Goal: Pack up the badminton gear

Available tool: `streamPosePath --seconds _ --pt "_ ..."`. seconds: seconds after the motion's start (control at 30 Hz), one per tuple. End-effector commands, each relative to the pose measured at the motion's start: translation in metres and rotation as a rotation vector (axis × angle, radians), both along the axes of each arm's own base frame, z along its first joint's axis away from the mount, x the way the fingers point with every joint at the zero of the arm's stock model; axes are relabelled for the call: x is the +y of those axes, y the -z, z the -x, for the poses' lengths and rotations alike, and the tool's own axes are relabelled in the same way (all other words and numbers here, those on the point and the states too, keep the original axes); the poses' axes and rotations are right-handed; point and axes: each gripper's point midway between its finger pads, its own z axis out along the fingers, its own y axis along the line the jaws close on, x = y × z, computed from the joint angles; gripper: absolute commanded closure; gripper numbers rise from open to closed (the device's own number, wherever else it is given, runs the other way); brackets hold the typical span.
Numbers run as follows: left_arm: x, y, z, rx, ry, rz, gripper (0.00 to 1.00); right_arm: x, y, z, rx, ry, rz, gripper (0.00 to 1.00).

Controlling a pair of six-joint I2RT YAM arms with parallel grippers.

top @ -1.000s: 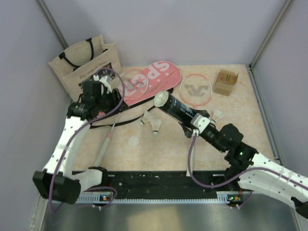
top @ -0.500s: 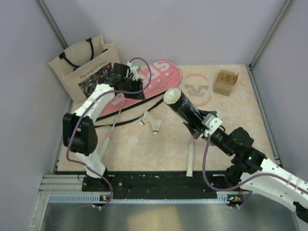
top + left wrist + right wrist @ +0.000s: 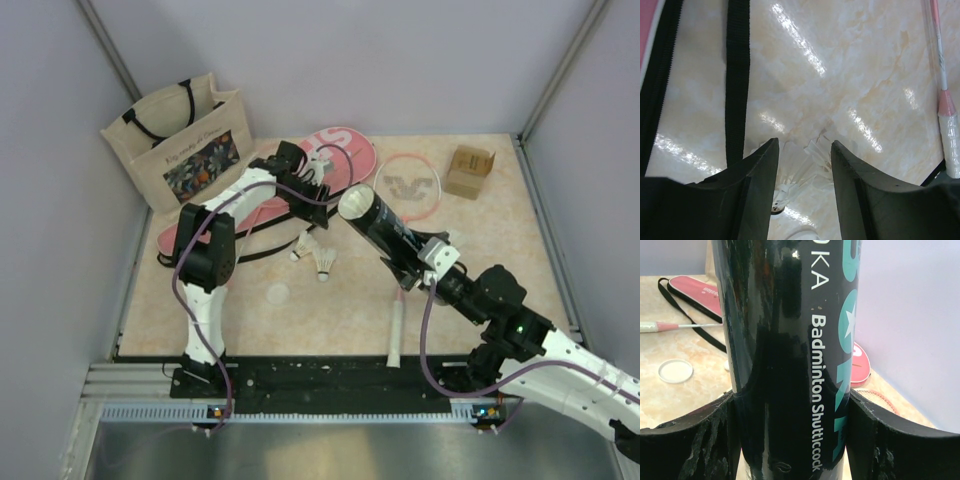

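Observation:
My right gripper (image 3: 412, 250) (image 3: 792, 400) is shut on the dark shuttlecock tube (image 3: 380, 225) (image 3: 790, 340). It holds the tube tilted off the table, open mouth toward the left arm. My left gripper (image 3: 318, 196) (image 3: 802, 145) hangs open at the edge of the pink cover (image 3: 330, 155). A white shuttlecock (image 3: 800, 165) on the table shows between its fingers. Two shuttlecocks (image 3: 305, 246) (image 3: 325, 263) lie below it, a third (image 3: 452, 237) by the right wrist. One racket (image 3: 408, 185) lies right of the tube. That racket's shaft (image 3: 940, 50) shows in the left wrist view.
The beige tote bag (image 3: 180, 140) stands at the back left and a small cardboard box (image 3: 470, 170) at the back right. A white round lid (image 3: 278, 294) lies on the table in front of the shuttlecocks. The cover's black strap (image 3: 737, 75) trails beside the left gripper.
The left arm swung from beside the tote bag rightward across the cover to above the shuttlecocks. The right arm drew the tube slightly to the right.

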Motion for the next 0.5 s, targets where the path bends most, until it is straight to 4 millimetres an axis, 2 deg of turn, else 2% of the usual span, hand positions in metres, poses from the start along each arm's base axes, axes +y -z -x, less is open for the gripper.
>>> streamPosePath --seconds 0.0,0.1,0.33,0.47 --pt "-0.002 0.001 0.003 -0.007 0.079 -0.031 0.49 -0.005 -0.018 0.000 -0.034 0.016 -0.057 0.75" --pt "0.005 0.009 0.010 0.016 0.088 -0.077 0.50 -0.005 -0.016 -0.001 -0.034 0.018 -0.050 0.75" --pt "0.026 0.017 0.013 -0.012 0.073 -0.197 0.51 -0.005 -0.019 -0.001 -0.044 0.018 -0.045 0.75" --pt "0.030 0.015 0.017 -0.008 0.073 -0.210 0.53 -0.004 -0.017 -0.002 -0.040 0.017 -0.040 0.75"
